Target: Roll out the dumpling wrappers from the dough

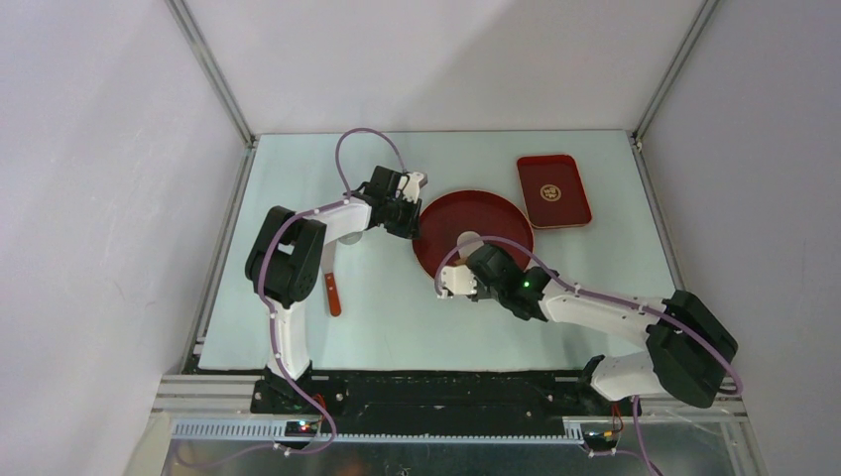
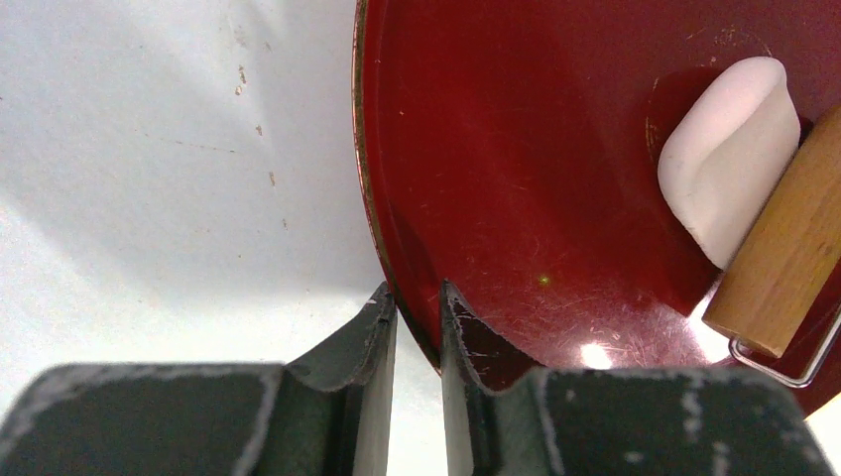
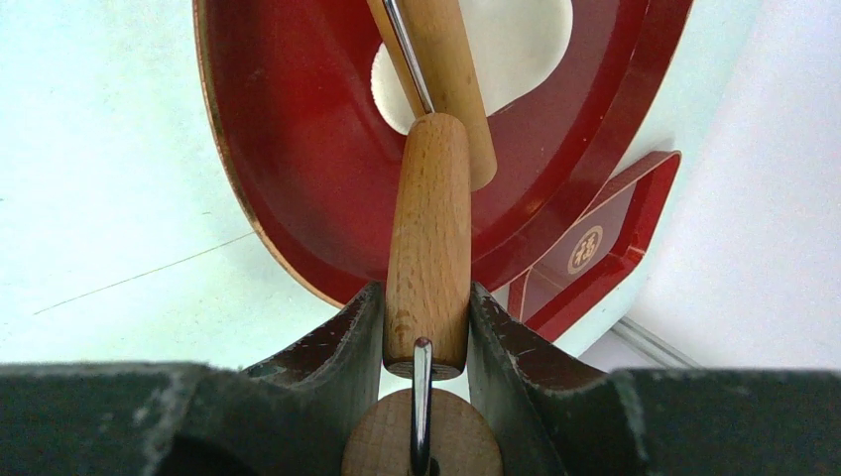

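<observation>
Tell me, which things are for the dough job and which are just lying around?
For the job: dough; wooden roller, held by the right gripper; round red plate, its rim pinched by the left gripper.
Just lying about: rectangular red tray; red-handled tool; small round greyish thing.

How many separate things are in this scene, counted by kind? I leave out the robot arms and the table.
Red dishes: 2 (round plate, rectangular tray)
White dough: 1
Wooden roller: 1
Tool with reddish-brown handle, lying on the table: 1
Small round greyish thing, partly under the left arm: 1
Total: 6
</observation>
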